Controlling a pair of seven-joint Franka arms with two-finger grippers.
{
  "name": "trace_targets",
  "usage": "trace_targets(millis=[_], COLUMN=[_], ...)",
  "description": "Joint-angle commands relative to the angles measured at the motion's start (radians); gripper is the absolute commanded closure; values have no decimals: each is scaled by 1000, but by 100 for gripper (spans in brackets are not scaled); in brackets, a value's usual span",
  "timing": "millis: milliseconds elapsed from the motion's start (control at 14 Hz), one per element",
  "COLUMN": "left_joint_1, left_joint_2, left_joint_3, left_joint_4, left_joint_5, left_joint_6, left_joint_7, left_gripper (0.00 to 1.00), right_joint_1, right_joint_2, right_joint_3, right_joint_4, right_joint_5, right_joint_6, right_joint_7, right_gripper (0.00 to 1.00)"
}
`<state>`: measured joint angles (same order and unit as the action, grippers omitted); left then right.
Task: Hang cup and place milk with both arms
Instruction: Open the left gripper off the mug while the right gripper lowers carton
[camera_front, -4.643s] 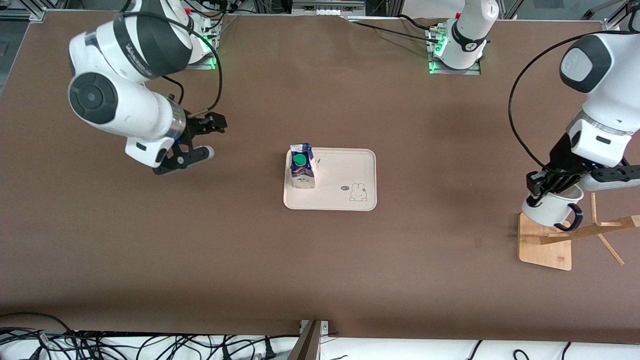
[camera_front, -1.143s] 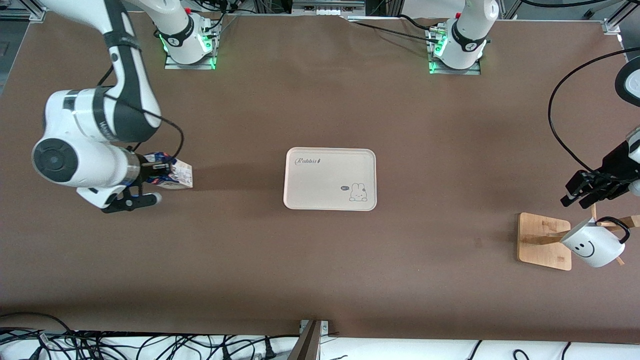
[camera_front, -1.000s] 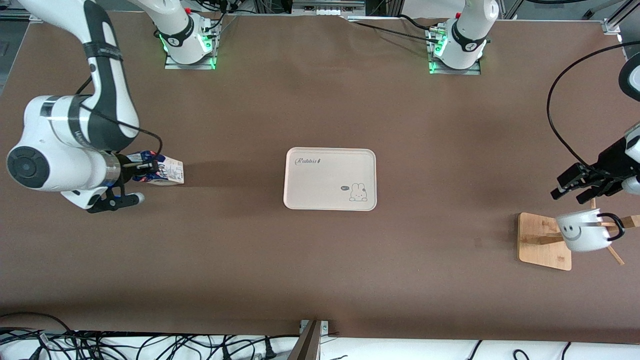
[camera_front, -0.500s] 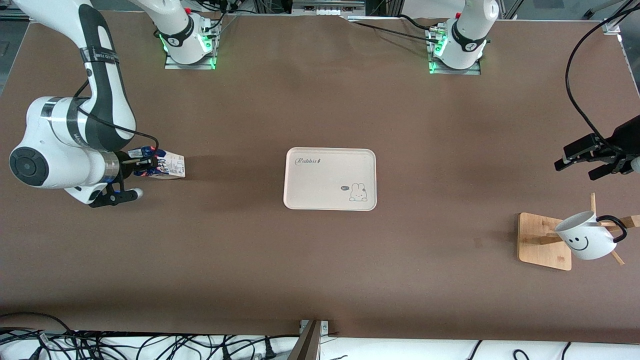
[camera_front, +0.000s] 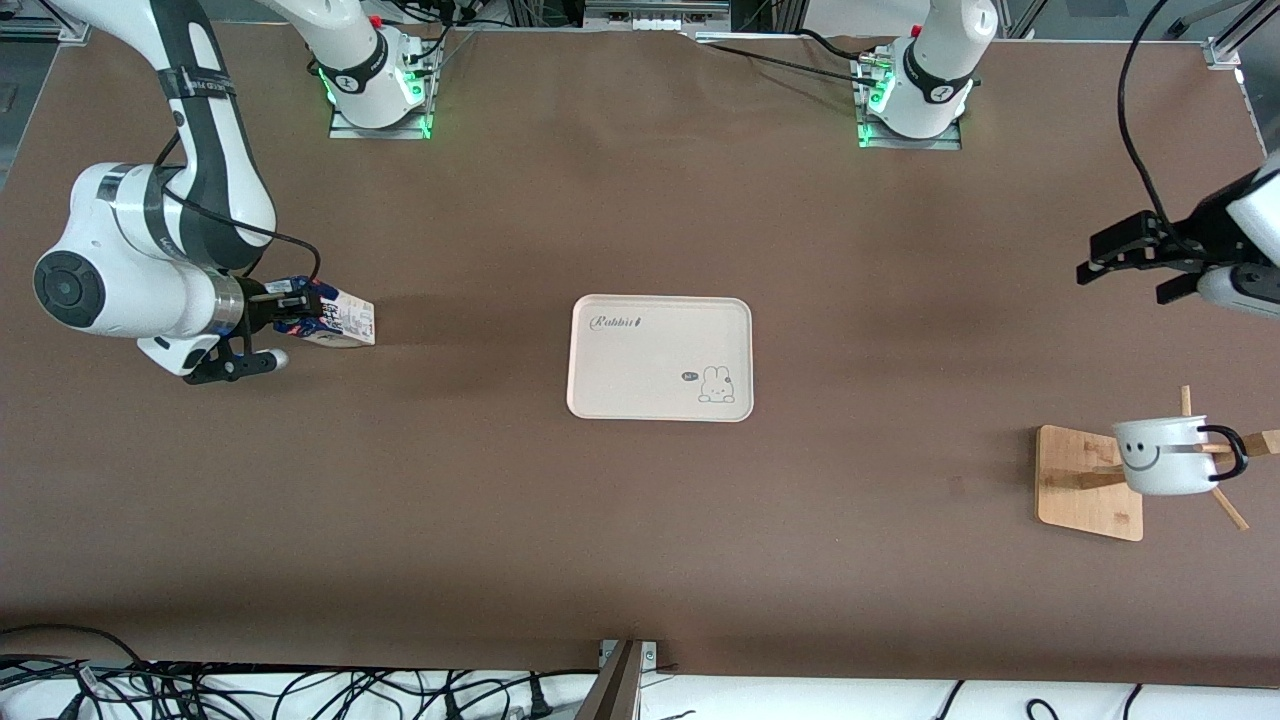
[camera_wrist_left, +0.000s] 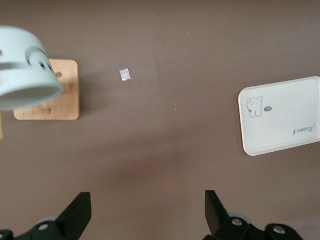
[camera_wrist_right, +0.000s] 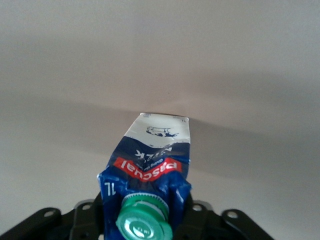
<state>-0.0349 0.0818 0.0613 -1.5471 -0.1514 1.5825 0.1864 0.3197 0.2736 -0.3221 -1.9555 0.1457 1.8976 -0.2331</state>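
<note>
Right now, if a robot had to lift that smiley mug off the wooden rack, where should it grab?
Probably by the rim of the cup, coming from above: the black handle is hooked over the rack's peg, so it's taken, while the open mouth offers a thin wall to pinch.

The cup (camera_front: 1163, 459) is white with a black smiley and black handle. The milk (camera_front: 338, 323) is blue and white, with a green cap (camera_wrist_right: 145, 222) and red band. The cream tray (camera_front: 659, 402) bears a rabbit drawing. The table (camera_front: 640, 520) is brown.

Your milk (camera_front: 338, 322) lifted off the tray (camera_front: 660, 357) toward the right arm's tabletop edge, cup (camera_front: 1160, 456) now hanging on rack (camera_front: 1090, 482), left gripper (camera_front: 1140, 263) released, raised away.
</note>
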Motion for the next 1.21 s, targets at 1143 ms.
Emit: trace_targets(millis=[1143], left_joint_1=[-49], left_joint_2=[44], left_joint_3=[-60], left_joint_4=[167], left_joint_5=[134], left_joint_6=[-220], left_joint_7=[-74], left_gripper=[0], right_joint_1=[-7], right_joint_2=[-149], right_joint_3=[-41], right_joint_4=[354], right_joint_5=[-75], right_joint_6=[-430], right_joint_7=[-11], right_gripper=[0])
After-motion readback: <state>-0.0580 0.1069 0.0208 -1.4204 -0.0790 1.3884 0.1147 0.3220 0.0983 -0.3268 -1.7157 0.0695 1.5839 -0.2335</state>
